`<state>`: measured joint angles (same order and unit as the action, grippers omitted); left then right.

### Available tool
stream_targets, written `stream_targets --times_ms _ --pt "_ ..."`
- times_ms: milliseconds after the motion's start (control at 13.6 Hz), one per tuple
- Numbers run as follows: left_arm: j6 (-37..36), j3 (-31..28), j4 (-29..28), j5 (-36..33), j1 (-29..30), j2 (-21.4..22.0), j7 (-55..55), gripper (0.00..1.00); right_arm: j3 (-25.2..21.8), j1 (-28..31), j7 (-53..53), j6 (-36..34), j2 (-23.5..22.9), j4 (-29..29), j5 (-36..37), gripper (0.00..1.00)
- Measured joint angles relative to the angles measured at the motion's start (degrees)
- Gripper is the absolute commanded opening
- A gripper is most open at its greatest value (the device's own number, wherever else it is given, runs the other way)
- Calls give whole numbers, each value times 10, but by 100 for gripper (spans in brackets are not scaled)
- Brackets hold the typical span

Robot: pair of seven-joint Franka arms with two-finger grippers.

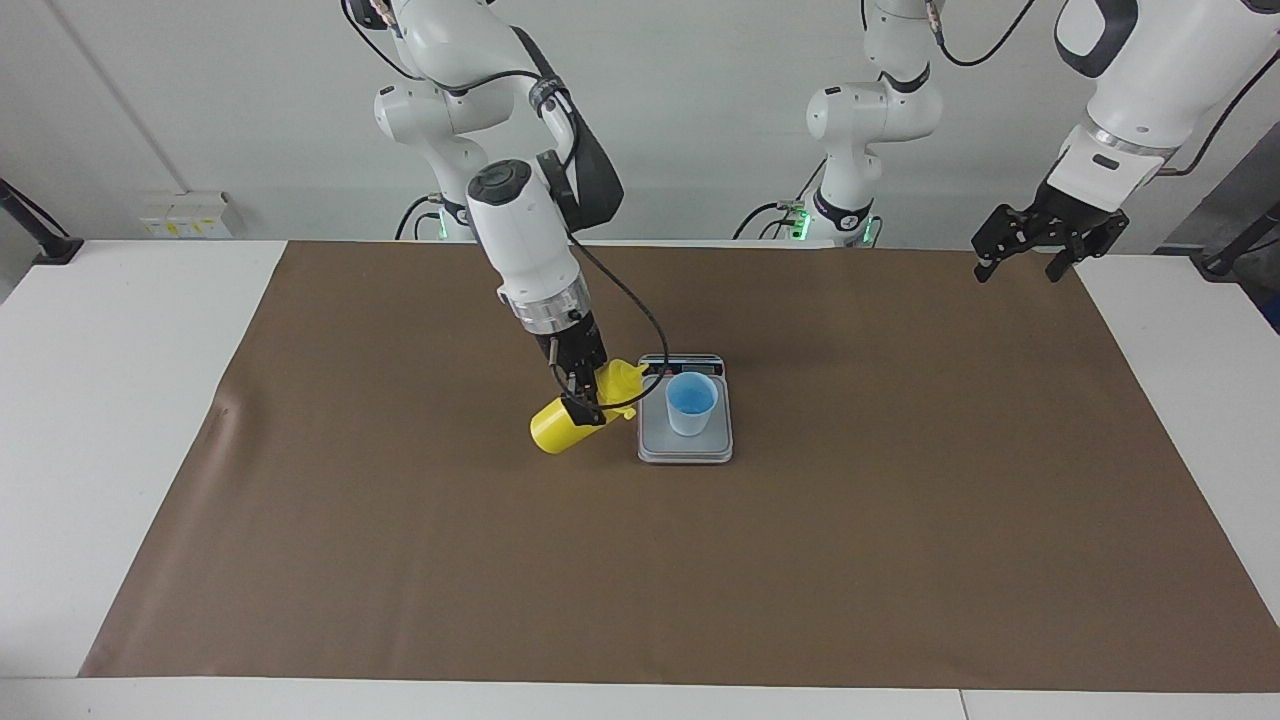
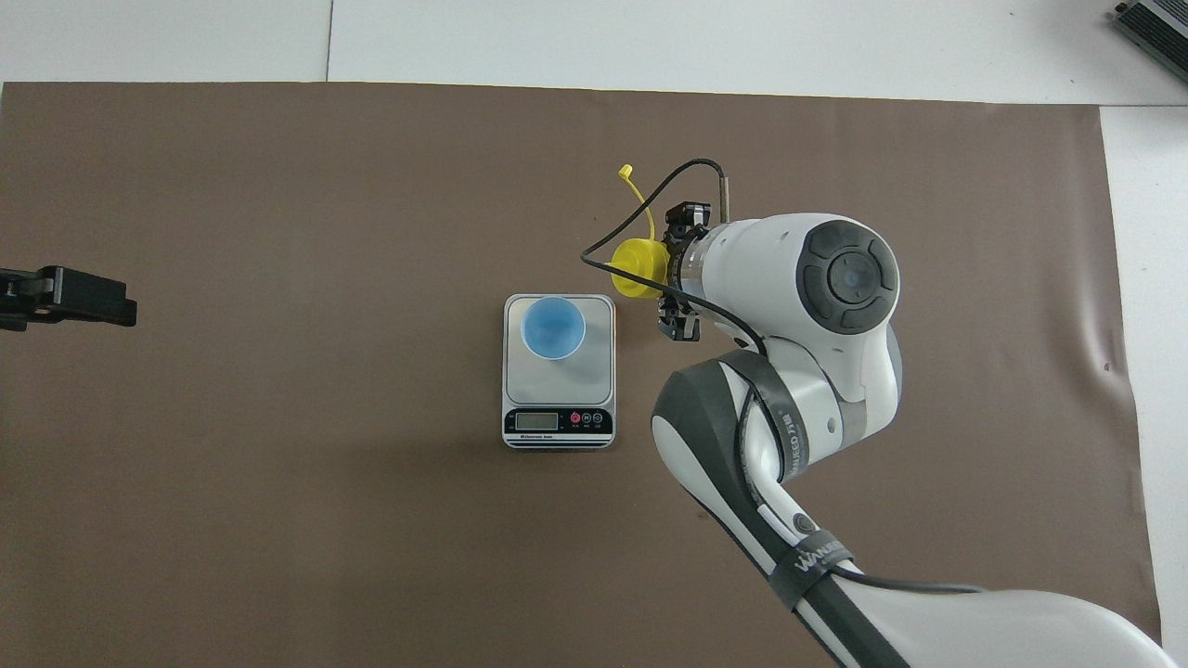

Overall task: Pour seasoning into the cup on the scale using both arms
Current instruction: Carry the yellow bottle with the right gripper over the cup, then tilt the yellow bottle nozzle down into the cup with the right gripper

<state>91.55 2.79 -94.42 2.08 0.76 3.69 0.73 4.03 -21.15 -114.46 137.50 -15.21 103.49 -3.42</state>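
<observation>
Midway between the table's front and back, over the brown mat's (image 1: 900,550) edge at the left arm's end of the table, the left gripper (image 1: 1030,262) is held idle in the air, jaws spread and empty. At mid-table the scale (image 1: 652,440) is laid flat, its display strip turned toward the robots, with the cup (image 1: 691,402) stood upright on its plate. Just beside the scale, toward the right arm's end, the seasoning (image 1: 560,427) is carried clear of the mat, clamped round its body in the right gripper (image 1: 583,397) and tilted so that the nozzle is aimed at the cup; its cap strap appears to dangle loose. Step judged in hand: bringing the nozzle to the cup. Next called for: nozzle set over the rim, then steeper tipping.
</observation>
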Motion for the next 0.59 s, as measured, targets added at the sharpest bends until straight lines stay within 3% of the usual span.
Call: stream_targets --times_ms 587 --pt "1 4 0 0 0 0 0 100 0 -53 -79 0 -24 -18 208 0"
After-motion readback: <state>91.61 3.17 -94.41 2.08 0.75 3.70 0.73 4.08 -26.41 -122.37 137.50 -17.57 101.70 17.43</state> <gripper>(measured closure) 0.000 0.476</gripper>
